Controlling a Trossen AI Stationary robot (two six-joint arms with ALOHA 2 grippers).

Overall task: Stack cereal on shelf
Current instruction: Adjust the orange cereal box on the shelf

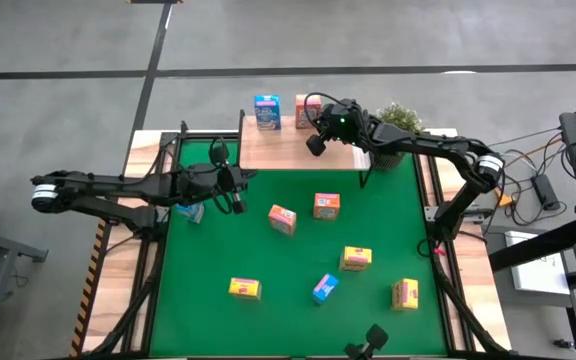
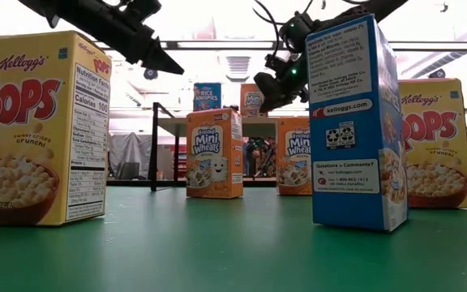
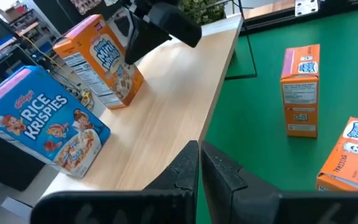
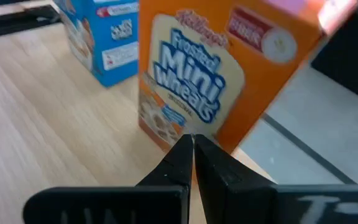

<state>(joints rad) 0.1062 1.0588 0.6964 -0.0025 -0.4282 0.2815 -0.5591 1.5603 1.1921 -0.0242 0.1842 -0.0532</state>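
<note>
The shelf (image 1: 278,150) is a light-wood board at the mat's far edge. Two cereal boxes stand on it: a blue Rice Krispies box (image 1: 267,112) and an orange Mini-Wheats box (image 1: 301,108). My right gripper (image 4: 192,142) is shut, hovering over the shelf with its tips right at the orange box's front (image 4: 185,93). My left gripper (image 3: 200,155) is shut and holds nothing; it hangs above the mat's far left part, pointing at the shelf's near edge. Several more boxes stand or lie on the green mat (image 1: 208,260): orange (image 1: 282,218), yellow (image 1: 356,258), blue (image 1: 325,288). My right gripper brings its shut fingertips (image 4: 182,152) to the lower front face (image 4: 166,127) of the orange box on the shelf, slanting down from the table's near right. Whether the tips touch the box I cannot tell.
A potted plant (image 1: 398,118) stands at the shelf's right end, under my right arm. A blue box (image 1: 192,211) lies below my left arm at the mat's left edge. Bare wood of the shelf (image 3: 166,112) lies in front of the two boxes.
</note>
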